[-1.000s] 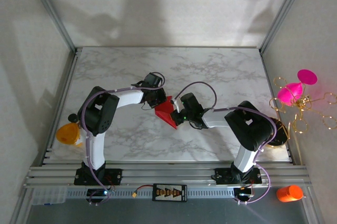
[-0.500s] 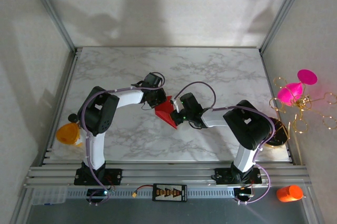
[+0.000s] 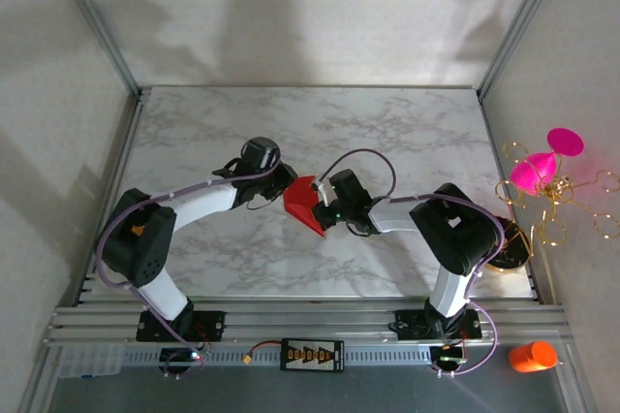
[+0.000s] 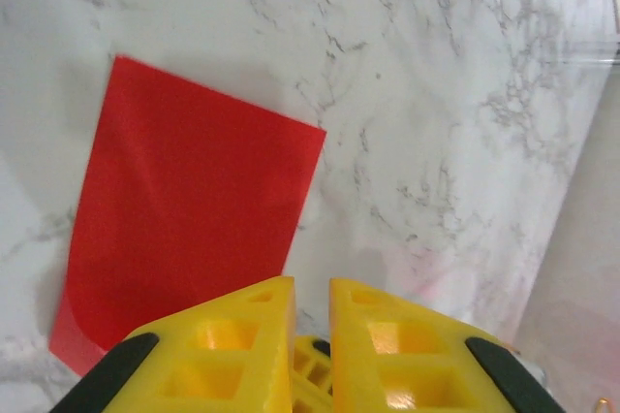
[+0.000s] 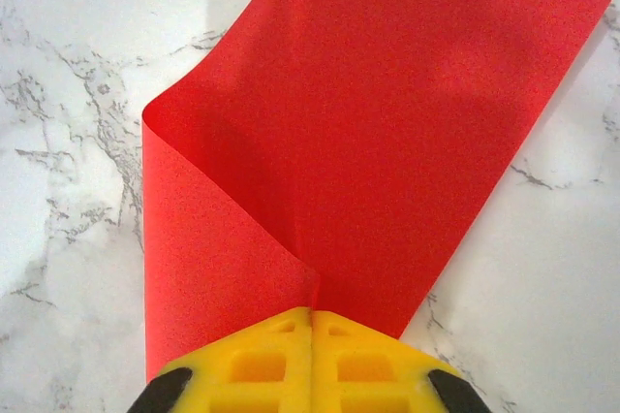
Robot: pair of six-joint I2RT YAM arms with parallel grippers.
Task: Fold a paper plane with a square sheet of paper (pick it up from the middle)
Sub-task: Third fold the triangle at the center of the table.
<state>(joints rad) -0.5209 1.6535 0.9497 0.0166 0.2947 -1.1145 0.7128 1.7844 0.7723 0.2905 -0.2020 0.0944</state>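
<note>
Two end effectors, right end effector [image 5: 312,316] pinched shut on square sheet of paper [image 5: 387,122], left end effector [image 4: 310,289] barely parted, empty

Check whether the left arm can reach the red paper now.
Probably yes: the left pincer sits right at the red paper, nothing between them; the right pincer grips the paper's other side.

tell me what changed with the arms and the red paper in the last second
The left gripper let go of the square sheet of paper and pulled back leftward, jaws slightly parted. The right gripper stayed shut on its edge; the sheet stayed put.
</note>
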